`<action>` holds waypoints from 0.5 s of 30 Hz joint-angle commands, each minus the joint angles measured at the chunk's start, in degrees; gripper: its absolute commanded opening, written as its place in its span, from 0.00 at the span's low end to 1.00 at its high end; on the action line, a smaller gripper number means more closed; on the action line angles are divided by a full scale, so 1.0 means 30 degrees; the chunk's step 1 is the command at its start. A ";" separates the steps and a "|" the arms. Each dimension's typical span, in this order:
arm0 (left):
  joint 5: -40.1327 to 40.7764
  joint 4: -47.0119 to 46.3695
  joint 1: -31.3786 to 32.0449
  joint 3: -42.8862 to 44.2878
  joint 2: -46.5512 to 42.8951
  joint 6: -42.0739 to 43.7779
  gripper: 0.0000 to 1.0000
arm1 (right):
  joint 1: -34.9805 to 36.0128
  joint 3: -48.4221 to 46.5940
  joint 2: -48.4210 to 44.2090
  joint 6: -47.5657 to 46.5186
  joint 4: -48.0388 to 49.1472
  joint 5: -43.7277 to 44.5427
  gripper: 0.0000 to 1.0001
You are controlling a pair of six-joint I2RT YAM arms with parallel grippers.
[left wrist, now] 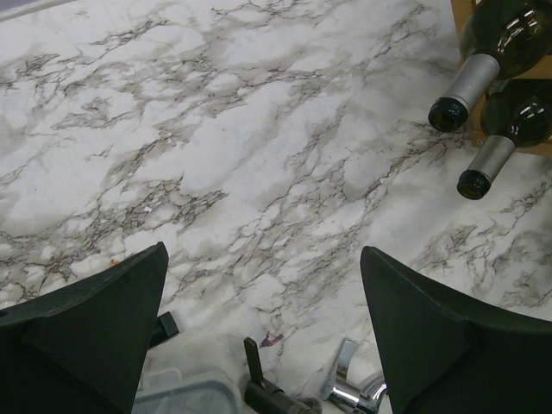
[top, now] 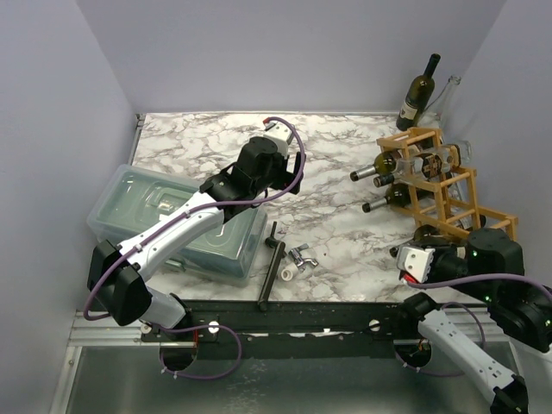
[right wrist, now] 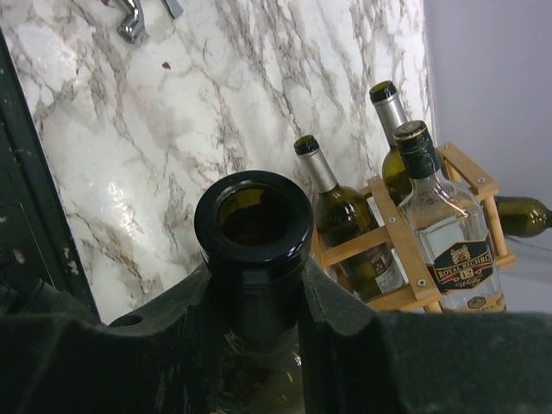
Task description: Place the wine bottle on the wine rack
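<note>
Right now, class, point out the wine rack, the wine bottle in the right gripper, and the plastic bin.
wine rack [top: 405, 136], top external view, top wooden rail
wine bottle [right wrist: 254, 259], right wrist view, lip below its open mouth
plastic bin [top: 138, 194], top external view, lid

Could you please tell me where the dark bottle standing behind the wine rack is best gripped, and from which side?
Likely the slim neck, approached from above and the left. The dark bottle stands nearly upright in the back corner; the wine rack blocks its body in front, and a clear bottle crowds its right.
</note>
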State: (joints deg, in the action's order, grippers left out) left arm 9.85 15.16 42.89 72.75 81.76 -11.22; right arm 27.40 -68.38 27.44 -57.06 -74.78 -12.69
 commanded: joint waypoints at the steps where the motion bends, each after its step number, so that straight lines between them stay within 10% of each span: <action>1: 0.0497 0.0126 0.0181 0.0681 -0.0386 0.0284 0.94 | 0.0144 0.0306 0.0393 -0.2159 0.0143 0.2793 0.00; 15: 0.0207 0.0138 0.0204 0.0740 -0.0711 0.0168 0.94 | 0.0154 0.0586 0.1214 -0.4356 -0.0606 0.3209 0.00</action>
State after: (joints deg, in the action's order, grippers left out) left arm 9.96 15.55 43.20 72.77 81.45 -11.07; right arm 27.55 -65.39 30.98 -63.55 -77.45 -6.72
